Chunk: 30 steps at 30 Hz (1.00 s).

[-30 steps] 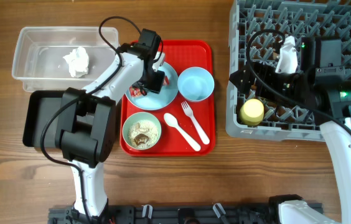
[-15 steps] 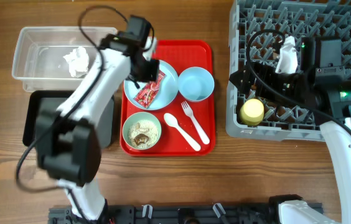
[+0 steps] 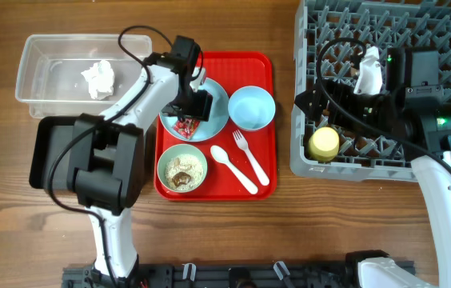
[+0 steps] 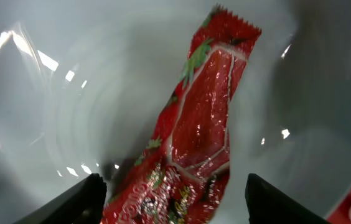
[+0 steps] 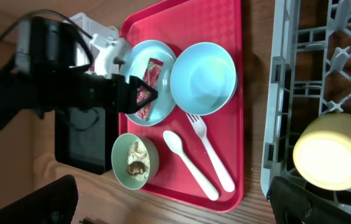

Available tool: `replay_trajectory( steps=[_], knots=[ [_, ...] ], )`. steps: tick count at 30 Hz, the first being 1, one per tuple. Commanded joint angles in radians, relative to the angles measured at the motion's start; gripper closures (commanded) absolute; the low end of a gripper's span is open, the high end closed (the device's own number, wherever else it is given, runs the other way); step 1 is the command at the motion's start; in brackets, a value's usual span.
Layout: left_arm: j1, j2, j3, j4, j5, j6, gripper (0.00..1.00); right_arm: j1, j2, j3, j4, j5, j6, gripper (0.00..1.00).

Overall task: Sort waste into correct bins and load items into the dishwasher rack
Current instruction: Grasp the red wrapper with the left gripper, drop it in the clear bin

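The red snack wrapper (image 4: 200, 130) lies on the pale blue plate (image 3: 213, 116) on the red serving tray. My left gripper (image 4: 178, 208) is open low over the plate, with its fingers (image 4: 79, 202) on either side of the wrapper's (image 3: 184, 125) near end. A crumpled tissue (image 3: 97, 78) sits in the clear tub (image 3: 49, 56). The black tray (image 3: 45, 156) is partly hidden by the left arm. My right gripper (image 5: 175, 208) hangs wide open and empty above the dishwasher rack (image 3: 385, 164), where the yellow cup (image 3: 324, 144) stands.
On the red serving tray (image 3: 265, 180) are a green bowl (image 3: 183, 168) holding food scraps, a small blue bowl (image 3: 251, 106), a white fork (image 3: 251, 156) and a white spoon (image 3: 232, 168). Bare wooden table surrounds everything.
Half a second ago the left gripper was raised toward the tray's back edge, leaving the wrapper exposed on the plate. It has come back down over the wrapper with jaws apart. The right arm is still.
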Motion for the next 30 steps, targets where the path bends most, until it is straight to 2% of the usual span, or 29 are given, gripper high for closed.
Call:
replay_trajectory(
  steps=[1,4,5,6,11,17,19,20,21,22,24,26,30],
  knots=[
    [0.003,0.008,0.003,0.009,0.013,0.009,0.43,0.003,-0.013,0.019,0.000,-0.016,0.011,0.00],
    [-0.005,0.008,0.002,0.004,0.013,0.009,0.72,0.003,-0.013,0.019,0.002,-0.016,0.011,0.00],
    [-0.008,0.008,0.002,-0.003,0.012,0.006,0.91,0.003,-0.013,0.019,0.002,-0.016,0.011,0.00],
    [-0.008,0.008,0.002,-0.008,0.012,-0.007,0.96,0.003,-0.013,0.019,0.002,-0.016,0.011,0.00],
    [0.000,-0.033,0.010,-0.034,0.012,-0.085,0.96,0.003,-0.013,0.019,0.001,-0.016,0.011,0.00],
    [0.041,-0.187,0.054,-0.060,0.042,-0.231,0.96,0.003,-0.013,0.019,-0.004,-0.016,0.010,0.00],
    [0.043,-0.204,0.053,-0.067,0.038,-0.307,0.96,0.003,-0.013,0.019,-0.003,-0.016,0.010,0.00],
    [0.043,-0.201,0.047,-0.069,0.038,-0.390,0.89,0.003,-0.013,0.019,-0.004,-0.016,0.010,0.00],
    [0.040,-0.192,0.032,-0.057,0.038,-0.418,0.82,0.003,-0.013,0.019,-0.004,-0.016,0.010,0.00],
    [0.037,-0.187,0.017,-0.040,0.038,-0.418,0.78,0.003,-0.013,0.019,-0.004,-0.016,0.010,0.00],
    [0.031,-0.164,-0.013,-0.002,0.039,-0.417,0.57,0.003,-0.013,0.019,-0.007,-0.016,0.010,0.00],
    [0.024,-0.136,-0.040,0.031,0.041,-0.417,0.45,0.003,-0.013,0.019,-0.011,-0.016,0.010,0.00],
    [0.016,-0.090,-0.070,0.075,0.050,-0.417,0.43,0.003,-0.013,0.019,-0.012,-0.016,0.010,0.00]
  ],
)
